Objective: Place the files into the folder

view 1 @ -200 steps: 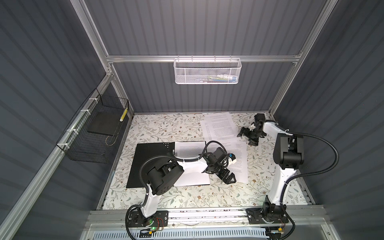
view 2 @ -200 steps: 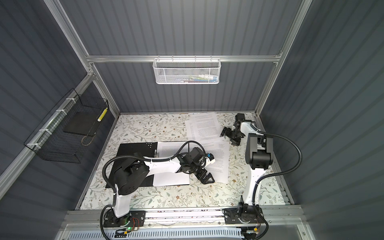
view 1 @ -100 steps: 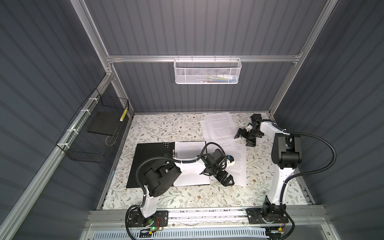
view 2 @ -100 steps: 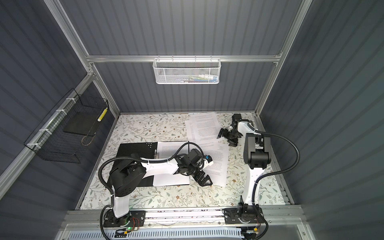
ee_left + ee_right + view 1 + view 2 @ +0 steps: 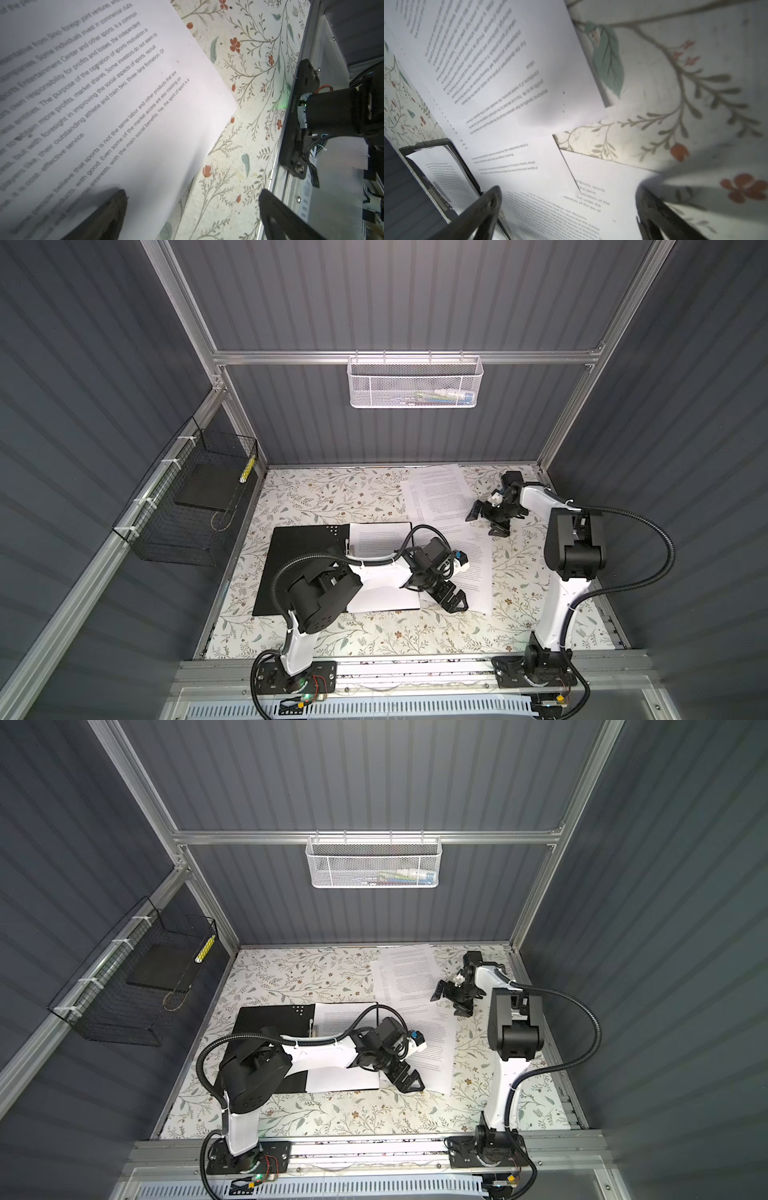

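The black folder [image 5: 299,568] [image 5: 266,1019] lies open at the left of the flowered table, with one printed sheet [image 5: 376,539] on its right half. More files lie loose to its right: overlapping sheets [image 5: 440,493] [image 5: 409,977] at the back and one [image 5: 478,572] [image 5: 436,1052] nearer the front. My left gripper [image 5: 451,601] [image 5: 409,1079] [image 5: 193,193] is open, low at the front sheet's [image 5: 104,93] corner, one finger over paper, the other over cloth. My right gripper [image 5: 488,520] [image 5: 451,1000] [image 5: 569,189] is open above the overlapping sheets [image 5: 519,83]. The folder [image 5: 425,145] shows beyond them.
A white mesh basket [image 5: 415,381] hangs on the back wall. On the left wall hangs a black wire basket [image 5: 199,506] holding a dark slab [image 5: 208,489]. The right arm's base [image 5: 332,112] and the metal front rail [image 5: 278,182] lie close beyond the left gripper.
My left gripper has slid a little toward the table's front over the sheet. My right gripper has moved slightly left, over the sheets' edge. Both stay open.
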Available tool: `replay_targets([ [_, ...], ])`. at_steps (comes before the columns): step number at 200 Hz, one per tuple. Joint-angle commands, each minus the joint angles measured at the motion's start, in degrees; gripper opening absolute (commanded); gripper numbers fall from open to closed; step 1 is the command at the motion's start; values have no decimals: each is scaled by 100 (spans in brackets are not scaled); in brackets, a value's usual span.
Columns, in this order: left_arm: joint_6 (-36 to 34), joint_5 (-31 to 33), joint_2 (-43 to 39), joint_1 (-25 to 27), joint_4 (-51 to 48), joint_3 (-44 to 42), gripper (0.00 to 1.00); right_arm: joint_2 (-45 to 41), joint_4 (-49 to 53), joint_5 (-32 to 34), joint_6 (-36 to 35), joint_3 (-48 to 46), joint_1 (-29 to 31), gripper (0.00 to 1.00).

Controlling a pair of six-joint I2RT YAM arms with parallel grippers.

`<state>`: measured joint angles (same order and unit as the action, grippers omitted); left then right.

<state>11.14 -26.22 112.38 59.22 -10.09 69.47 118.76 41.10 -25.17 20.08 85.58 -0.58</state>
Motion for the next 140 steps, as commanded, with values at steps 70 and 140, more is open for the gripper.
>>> replay_targets([
  [70,178,141,544,10,-802,-220,100,-444,265,425,203,-324,-91,99],
  [140,174,183,312,10,-774,-420,100,215,683,975,215,404,-70,99],
])
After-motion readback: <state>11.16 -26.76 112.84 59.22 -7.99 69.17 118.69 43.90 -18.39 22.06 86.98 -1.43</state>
